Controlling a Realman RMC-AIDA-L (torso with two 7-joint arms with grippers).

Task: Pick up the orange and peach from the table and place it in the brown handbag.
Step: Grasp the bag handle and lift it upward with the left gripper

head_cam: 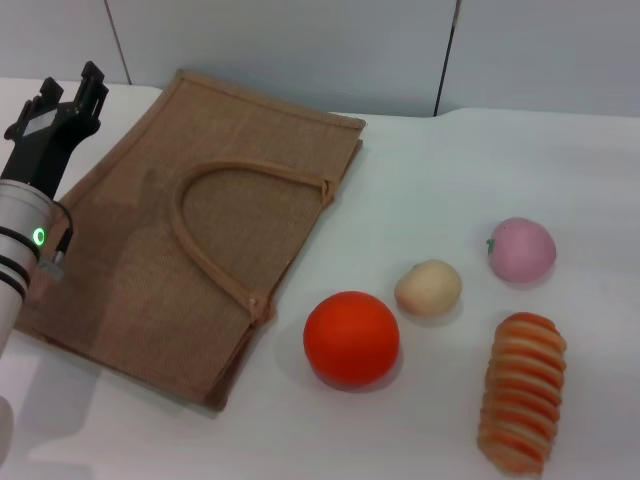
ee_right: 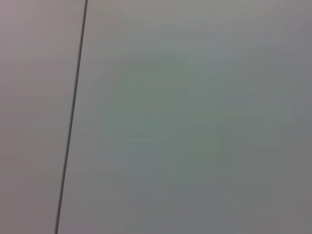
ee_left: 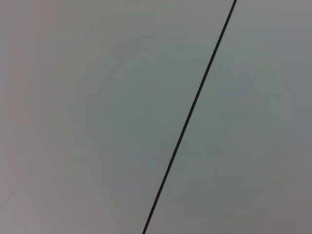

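The left gripper (head_cam: 68, 98) hovers past the flat brown handbag's (head_cam: 130, 260) far-left edge, its fingers part open, while the orange (head_cam: 351, 338) and peach (head_cam: 521, 249) rest on the table (head_cam: 420, 180).

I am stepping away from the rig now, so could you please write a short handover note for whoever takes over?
Left hand: raised at the table's far left, by the brown handbag's left edge, holding nothing; its fingers are part open.
Right hand: not in view; its wrist camera shows only a blank wall panel.
Things: the handbag lies flat on the table, handles on top. The orange sits just right of it, the peach farther right. A beige fruit and a striped loaf also lie there; leave them.
Done: nothing yet.
Left: put the orange and the peach into the handbag.
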